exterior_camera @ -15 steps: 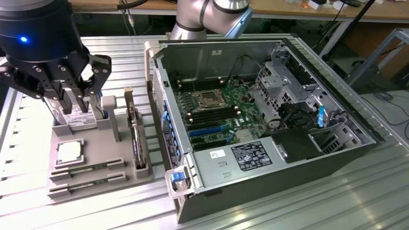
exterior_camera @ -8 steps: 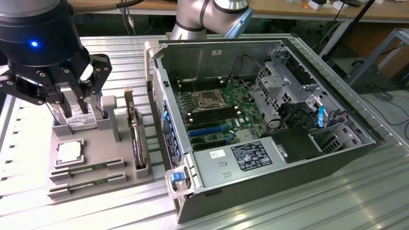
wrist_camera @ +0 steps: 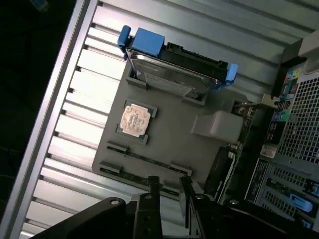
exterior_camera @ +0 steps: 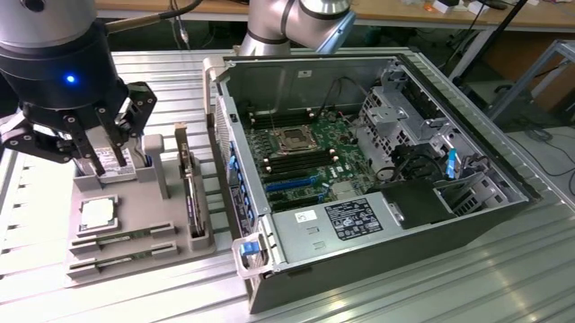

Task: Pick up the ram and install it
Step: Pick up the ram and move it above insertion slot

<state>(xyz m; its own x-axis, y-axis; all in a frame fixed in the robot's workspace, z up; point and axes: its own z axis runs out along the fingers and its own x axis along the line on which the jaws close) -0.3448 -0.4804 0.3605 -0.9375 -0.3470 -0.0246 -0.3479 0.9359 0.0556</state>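
Two ram sticks lie side by side in slots of the grey tray at its near end: one ram and the second ram beside it. My gripper hangs open high above the tray's near end, about over the ram sticks, with nothing between its fingers. It is well clear of both sticks. The open computer case lies to the exterior view's right, its motherboard exposed with black memory slots below the processor socket.
On the tray there is also a square silver processor chip and a long expansion card standing on edge near the case. The hard drive sits in a blue caddy. All rests on a ribbed aluminium table.
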